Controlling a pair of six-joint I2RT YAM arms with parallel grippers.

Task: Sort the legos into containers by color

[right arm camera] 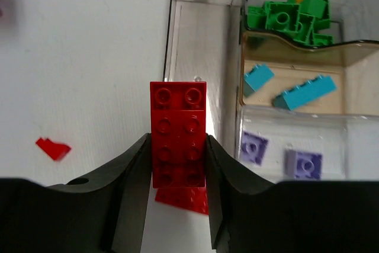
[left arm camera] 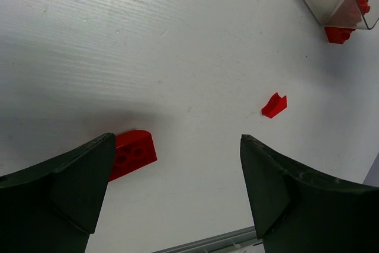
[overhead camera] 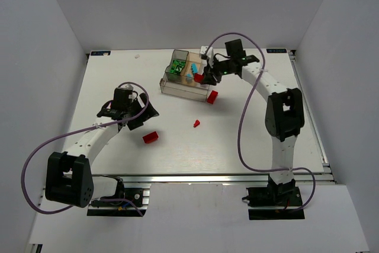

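The clear divided tray (overhead camera: pixel 177 89) sits upper centre in the top view. Seen from the right wrist, green bricks (right arm camera: pixel 290 19) pile in its top compartment, two cyan bricks (right arm camera: pixel 305 93) lie in the tan middle one, and two purple bricks (right arm camera: pixel 254 148) lie in the one below. A long red brick (right arm camera: pixel 177 128), studs facing the camera, is pinched in the right gripper (right arm camera: pixel 177 170). Lower in the top view, a red block (overhead camera: pixel 212 96) lies just beside the tray, then a small red piece (overhead camera: pixel 196 123), then a red wedge (overhead camera: pixel 150 137).

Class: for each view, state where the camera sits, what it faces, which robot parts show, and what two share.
Top external: above, behind the bases; faces the white table; both arms.
Left wrist: left arm; faces table; open left tool.
Right wrist: right arm; faces clear compartmented plastic tray; right tool gripping long red studded brick.
Shared: top and left wrist show one loose red plastic brick.
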